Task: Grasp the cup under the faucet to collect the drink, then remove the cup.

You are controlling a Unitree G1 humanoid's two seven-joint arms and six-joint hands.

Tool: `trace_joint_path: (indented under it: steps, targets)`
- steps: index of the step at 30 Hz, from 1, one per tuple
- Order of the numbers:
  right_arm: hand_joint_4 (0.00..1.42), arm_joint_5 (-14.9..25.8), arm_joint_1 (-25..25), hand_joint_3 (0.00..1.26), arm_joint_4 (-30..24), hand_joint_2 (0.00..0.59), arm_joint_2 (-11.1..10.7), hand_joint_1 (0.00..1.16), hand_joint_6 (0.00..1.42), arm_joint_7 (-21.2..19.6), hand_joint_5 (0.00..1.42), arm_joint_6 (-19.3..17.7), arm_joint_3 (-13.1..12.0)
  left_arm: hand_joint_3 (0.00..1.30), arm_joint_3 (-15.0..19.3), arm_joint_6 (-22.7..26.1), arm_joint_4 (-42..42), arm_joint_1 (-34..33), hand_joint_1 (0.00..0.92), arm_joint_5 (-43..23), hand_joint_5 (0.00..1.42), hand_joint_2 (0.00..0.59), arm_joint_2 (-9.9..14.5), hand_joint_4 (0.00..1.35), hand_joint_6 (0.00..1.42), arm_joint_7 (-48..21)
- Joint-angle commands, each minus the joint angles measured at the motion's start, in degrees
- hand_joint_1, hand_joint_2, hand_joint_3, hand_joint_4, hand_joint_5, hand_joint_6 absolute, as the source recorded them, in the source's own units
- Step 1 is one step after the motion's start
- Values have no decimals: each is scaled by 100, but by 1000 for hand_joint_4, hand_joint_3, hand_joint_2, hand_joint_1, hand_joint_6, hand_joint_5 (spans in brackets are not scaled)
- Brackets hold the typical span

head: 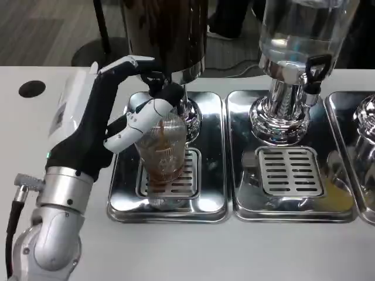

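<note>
At frame centre-left, the left hand (120,126) is at the dark dispenser's tap, above the ribbed clear cup (163,149) (apparently part-filled): thin, crushable, best held gently and upright.

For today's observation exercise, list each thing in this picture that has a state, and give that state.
cup: upright on the drip grate under the dark dispenser's tap, partly filled with brown drink
left hand: at the dark dispenser's tap
dark dispenser: holds dark drink
clear dispenser: holds clear liquid
middle drip tray: nothing on its grate
</note>
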Motion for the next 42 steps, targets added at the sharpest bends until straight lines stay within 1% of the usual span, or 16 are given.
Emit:
trace_joint_path:
  steps: [1, 15, 17, 20, 23, 24, 25, 26, 29, 31, 35, 39, 42]
  targets:
    - [290, 69, 5, 400, -65, 586, 3, 607, 140, -8, 194, -66, -73, 546, -29, -44, -12, 99, 53, 24, 254, 79, -16, 395, 0, -49]
    - [290, 102, 54, 400, -69, 586, 13, 607, 140, -7, 194, -123, -92, 546, -24, -65, -80, 182, 53, 29, 254, 79, -94, 397, 0, -43]
    - [290, 101, 55, 400, -74, 586, 16, 607, 151, -9, 194, -126, -90, 526, -17, -71, -94, 201, 53, 22, 254, 80, -97, 364, 0, -40]
    - [290, 105, 58, 400, -79, 586, 20, 606, 152, -7, 194, -127, -94, 385, -12, -88, -93, 229, 51, 16, 213, 76, -99, 226, 0, -34]
    - [290, 108, 65, 400, -81, 586, 22, 606, 153, -6, 194, -134, -98, 185, -10, -107, -79, 253, 50, 13, 155, 76, -97, 61, 0, -26]
    - [290, 110, 67, 400, -81, 586, 21, 606, 154, -5, 194, -135, -99, 112, -11, -112, -75, 258, 48, 15, 124, 68, -95, 16, 0, -26]
    - [290, 110, 69, 400, -81, 586, 21, 606, 154, -7, 194, -138, -100, 48, -11, -119, -68, 265, 47, 10, 96, 67, -95, 3, 0, -29]
    - [290, 110, 74, 400, -82, 586, 21, 606, 154, -8, 194, -141, -101, 10, -7, -133, -55, 274, 36, 10, 60, 60, -90, 1, 0, -29]
    - [290, 112, 83, 400, -79, 586, 21, 606, 155, -12, 194, -151, -101, 0, 19, -159, -29, 294, 21, -21, 2, 50, -80, 0, 0, -41]
    - [290, 109, 86, 400, -74, 586, 24, 605, 155, -14, 194, -158, -98, 0, 44, -177, -27, 312, 5, -46, 0, 38, -74, 0, 0, -49]
    - [290, 98, 90, 400, -65, 586, 38, 605, 156, -22, 194, -169, -83, 0, 124, -205, -80, 421, 0, -83, 0, 33, -35, 0, 0, -90]
    - [290, 94, 81, 400, -62, 586, 69, 605, 156, -34, 194, -181, -75, 0, 334, -393, -143, 815, 0, 143, 0, 30, 231, 0, 0, -5]
    - [290, 98, 74, 400, -53, 586, 86, 605, 156, -35, 194, -194, -80, 0, 545, -591, -93, 1170, 0, 40, 0, 30, 339, 0, 0, 42]
